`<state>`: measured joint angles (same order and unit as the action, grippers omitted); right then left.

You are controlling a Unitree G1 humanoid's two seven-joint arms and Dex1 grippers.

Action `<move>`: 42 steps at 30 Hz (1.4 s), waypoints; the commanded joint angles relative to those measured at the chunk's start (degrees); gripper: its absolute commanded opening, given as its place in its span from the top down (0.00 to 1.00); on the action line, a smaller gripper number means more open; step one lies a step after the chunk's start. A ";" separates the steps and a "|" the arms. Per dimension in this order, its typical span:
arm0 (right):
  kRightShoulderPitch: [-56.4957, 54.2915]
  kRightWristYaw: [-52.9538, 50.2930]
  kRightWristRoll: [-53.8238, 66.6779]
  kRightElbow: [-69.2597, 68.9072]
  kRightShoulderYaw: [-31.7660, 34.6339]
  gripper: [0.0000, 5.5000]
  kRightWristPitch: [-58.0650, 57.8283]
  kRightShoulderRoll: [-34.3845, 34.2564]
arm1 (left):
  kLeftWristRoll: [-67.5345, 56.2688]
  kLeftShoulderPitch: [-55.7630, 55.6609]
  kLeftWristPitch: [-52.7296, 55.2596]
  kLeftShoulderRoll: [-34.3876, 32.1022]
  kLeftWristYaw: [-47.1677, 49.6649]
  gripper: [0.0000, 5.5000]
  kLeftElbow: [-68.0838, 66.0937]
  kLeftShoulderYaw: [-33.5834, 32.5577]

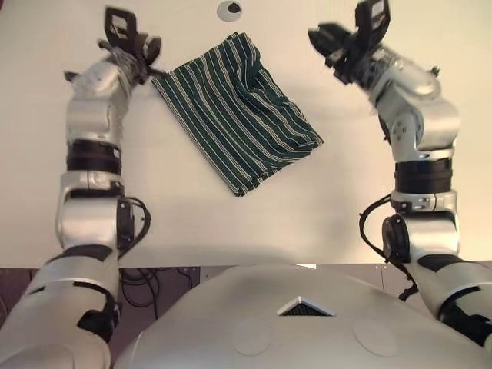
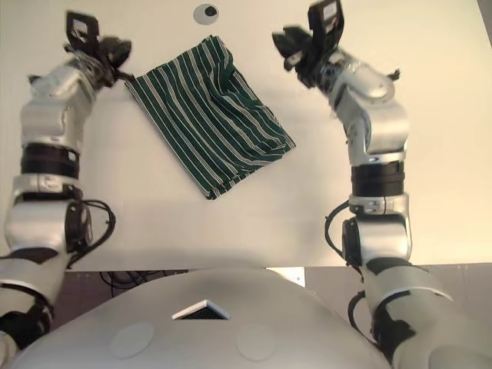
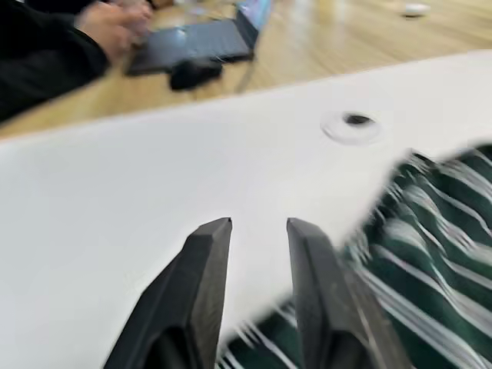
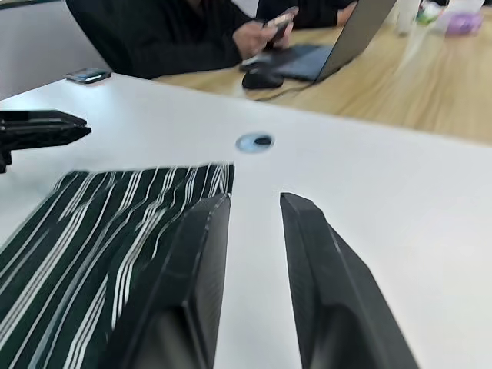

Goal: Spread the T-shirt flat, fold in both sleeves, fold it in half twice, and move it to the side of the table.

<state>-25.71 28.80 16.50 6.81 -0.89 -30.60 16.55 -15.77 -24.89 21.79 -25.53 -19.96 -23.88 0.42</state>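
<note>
The T-shirt, dark green with white stripes, lies folded into a slanted rectangle at the middle of the white table. My left gripper hovers at the shirt's far left corner, open, with nothing between its fingers; in the left wrist view the gripper has striped cloth just beside and under it. My right gripper is held above the table to the right of the shirt's far corner, open and empty. In the right wrist view this gripper stands next to the shirt's edge.
A round cable grommet sits in the table just beyond the shirt. Past the far edge is a wooden desk with a laptop and a mouse. Bare table surrounds the shirt on both sides and in front.
</note>
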 commanded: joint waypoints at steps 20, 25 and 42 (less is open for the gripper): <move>5.35 -1.73 -0.39 -6.18 0.63 0.78 -2.07 0.17 | 2.49 41.32 15.86 -9.81 -3.22 0.77 54.25 16.45; 4.62 -0.44 0.02 -5.51 0.31 0.78 -3.51 1.00 | 6.40 44.30 8.61 -19.48 -10.69 0.77 46.02 14.13; 13.04 -7.68 14.03 -21.75 6.51 0.66 -35.35 -5.56 | -27.60 39.39 27.16 -10.56 -6.33 0.67 56.81 -17.18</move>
<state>-14.09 23.33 28.00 -12.36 3.70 -61.01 13.42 -40.02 13.00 44.70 -36.88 -28.11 32.78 -13.39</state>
